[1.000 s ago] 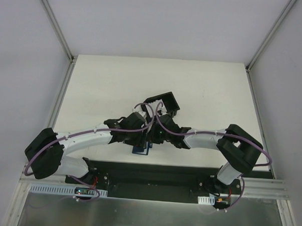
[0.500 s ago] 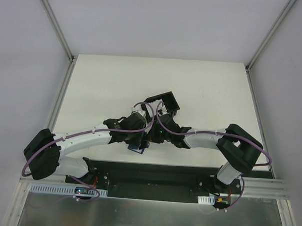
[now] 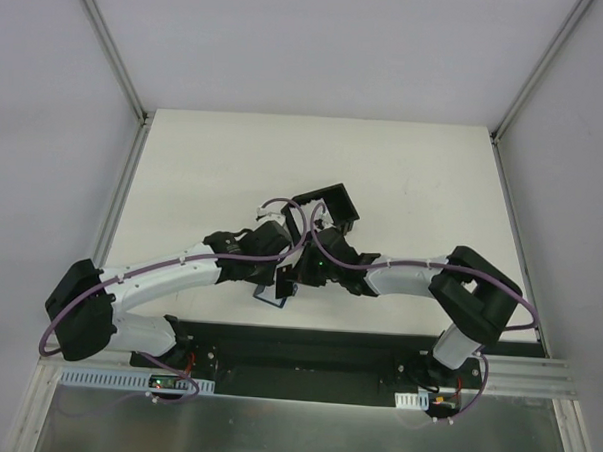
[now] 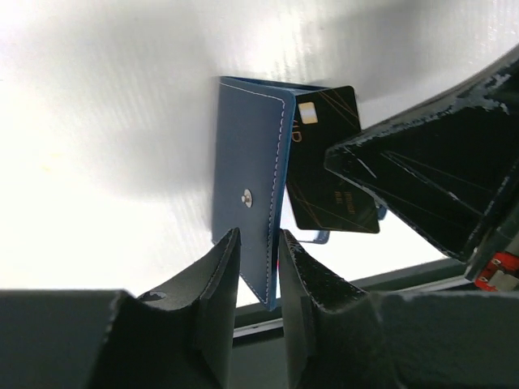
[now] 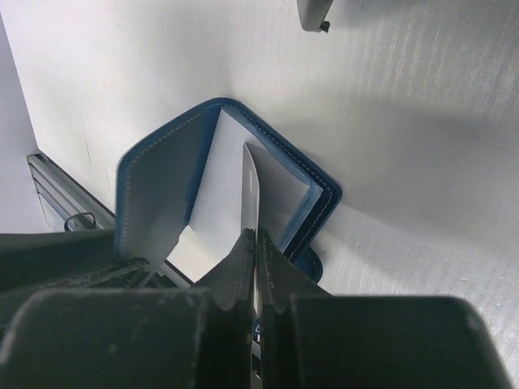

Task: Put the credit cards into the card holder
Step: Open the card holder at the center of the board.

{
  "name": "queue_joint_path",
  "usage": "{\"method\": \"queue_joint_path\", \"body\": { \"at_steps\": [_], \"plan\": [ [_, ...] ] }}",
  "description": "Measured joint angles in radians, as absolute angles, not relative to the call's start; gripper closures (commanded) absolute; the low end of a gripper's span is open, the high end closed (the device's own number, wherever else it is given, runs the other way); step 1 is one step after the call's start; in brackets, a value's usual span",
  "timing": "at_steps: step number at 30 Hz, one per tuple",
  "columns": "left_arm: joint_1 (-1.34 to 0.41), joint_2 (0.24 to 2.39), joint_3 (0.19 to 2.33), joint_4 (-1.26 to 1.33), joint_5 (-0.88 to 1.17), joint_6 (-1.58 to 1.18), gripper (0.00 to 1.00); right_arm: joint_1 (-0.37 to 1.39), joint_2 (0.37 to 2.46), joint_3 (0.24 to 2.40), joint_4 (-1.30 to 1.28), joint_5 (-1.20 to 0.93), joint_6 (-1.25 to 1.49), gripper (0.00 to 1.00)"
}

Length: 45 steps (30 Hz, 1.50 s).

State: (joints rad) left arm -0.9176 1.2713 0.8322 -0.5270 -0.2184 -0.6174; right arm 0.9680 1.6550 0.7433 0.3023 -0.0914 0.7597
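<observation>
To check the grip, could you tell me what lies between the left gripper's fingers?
The card holder has its flap edge between the fingers of the left gripper, as the left wrist view shows.

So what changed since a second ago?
The left gripper closed most of the way around the cover of the dark blue folding wallet, and its arm shifted slightly left. The right gripper stayed shut on the thin black card at the wallet.

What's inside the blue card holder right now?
A dark card, pinched by the right pincer, stands edge-on between the open flaps of the card holder. The left pincer is closing on one flap. Whether other cards sit in its slots is hidden.
</observation>
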Motion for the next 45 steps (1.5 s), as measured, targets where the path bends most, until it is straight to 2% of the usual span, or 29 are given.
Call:
{"method": "queue_joint_path", "body": {
  "at_steps": [7, 9, 11, 15, 23, 37, 45],
  "plan": [
    [-0.918, 1.308, 0.872, -0.587, -0.304, -0.587, 0.75, 0.967, 1.664, 0.752, 0.302, -0.094, 0.759, 1.00],
    [-0.918, 1.325, 0.881, -0.591, -0.318, -0.582, 0.81, 0.967, 1.664, 0.753, 0.301, -0.095, 0.759, 1.00],
    [-0.917, 1.342, 0.886, -0.592, -0.327, -0.579, 0.82, 0.967, 1.664, 0.753, 0.301, -0.095, 0.759, 1.00],
    [-0.916, 1.374, 0.894, -0.594, -0.340, -0.568, 1.00, 0.967, 1.664, 0.754, 0.300, -0.096, 0.759, 1.00],
    [-0.880, 1.385, 0.895, -0.593, -0.337, -0.566, 1.00, 0.961, 1.652, 0.754, 0.292, -0.093, 0.754, 1.00],
    [-0.855, 1.354, 0.861, -0.539, -0.196, -0.700, 1.00, 0.946, 1.519, 0.686, 0.167, -0.016, 0.744, 1.00],
    [-0.855, 1.355, 0.861, -0.536, -0.184, -0.717, 1.00, 0.936, 1.524, 0.674, 0.209, -0.027, 0.776, 0.99]
  ]
}}
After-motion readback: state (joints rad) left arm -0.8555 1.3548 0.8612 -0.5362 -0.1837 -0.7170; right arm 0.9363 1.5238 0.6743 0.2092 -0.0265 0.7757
